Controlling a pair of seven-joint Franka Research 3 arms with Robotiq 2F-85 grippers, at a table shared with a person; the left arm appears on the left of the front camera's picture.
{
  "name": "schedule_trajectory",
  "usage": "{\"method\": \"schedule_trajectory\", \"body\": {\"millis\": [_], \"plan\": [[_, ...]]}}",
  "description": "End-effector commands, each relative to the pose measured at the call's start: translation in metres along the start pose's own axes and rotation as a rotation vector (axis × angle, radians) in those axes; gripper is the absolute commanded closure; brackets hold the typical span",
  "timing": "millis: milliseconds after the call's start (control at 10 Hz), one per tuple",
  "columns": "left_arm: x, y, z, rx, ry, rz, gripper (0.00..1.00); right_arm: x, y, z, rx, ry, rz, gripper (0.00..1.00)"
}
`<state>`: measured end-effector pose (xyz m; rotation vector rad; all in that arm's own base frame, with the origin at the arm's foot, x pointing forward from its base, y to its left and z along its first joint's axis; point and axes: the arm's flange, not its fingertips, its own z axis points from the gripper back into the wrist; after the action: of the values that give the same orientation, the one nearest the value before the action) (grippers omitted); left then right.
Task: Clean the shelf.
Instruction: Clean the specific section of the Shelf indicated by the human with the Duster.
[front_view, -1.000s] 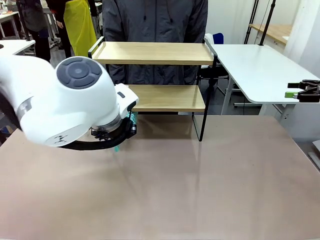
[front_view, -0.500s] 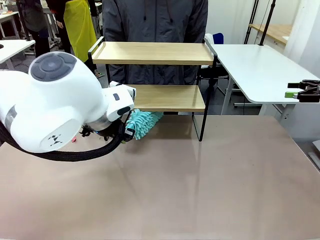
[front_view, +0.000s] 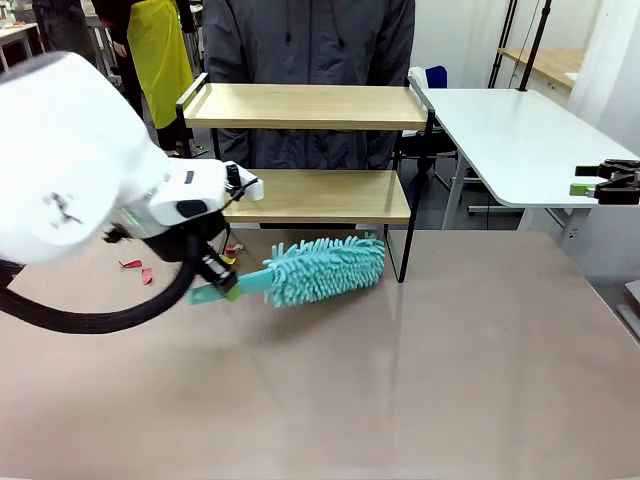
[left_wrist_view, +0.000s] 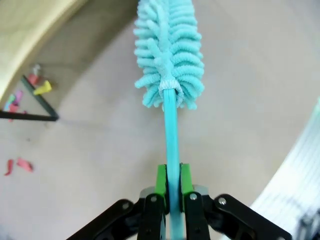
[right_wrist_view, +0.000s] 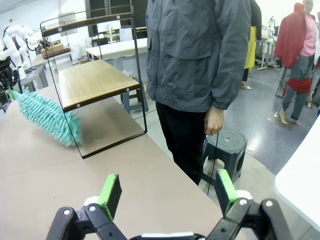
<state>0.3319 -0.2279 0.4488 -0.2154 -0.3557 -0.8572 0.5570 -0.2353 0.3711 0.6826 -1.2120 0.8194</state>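
While the left claw (left_wrist_view: 170, 186) grips a teal duster (front_view: 325, 268), the shelf (front_view: 320, 196) stands just beyond

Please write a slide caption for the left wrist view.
Left gripper shut on the teal duster by its handle, coloured scraps on the table nearby.

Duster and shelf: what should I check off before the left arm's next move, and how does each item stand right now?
1. The left gripper shut on the handle of the duster: ok.
2. The duster's head free of the front leg of the shelf: cannot tell.
3. The shelf upright on the table: ok.
4. The right gripper open, away from the shelf: ok.
5. The person's hand hanging down, off the shelf: ok.
6. The table swept of coloured scraps by the shelf: not ok.
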Motion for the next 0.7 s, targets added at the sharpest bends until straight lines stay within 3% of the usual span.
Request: {"method": "schedule_trajectory", "body": {"millis": [0,600], "plan": [[-0.025,0.013,0.036,-0.049,0.029,-0.089,0.87,0.002,0.000,0.000,0.001,0.001,0.014,0.00],[-0.034,0.021,0.115,-0.142,0.189,-0.340,0.87,0.002,0.000,0.000,0.001,0.001,0.014,0.00]]}}
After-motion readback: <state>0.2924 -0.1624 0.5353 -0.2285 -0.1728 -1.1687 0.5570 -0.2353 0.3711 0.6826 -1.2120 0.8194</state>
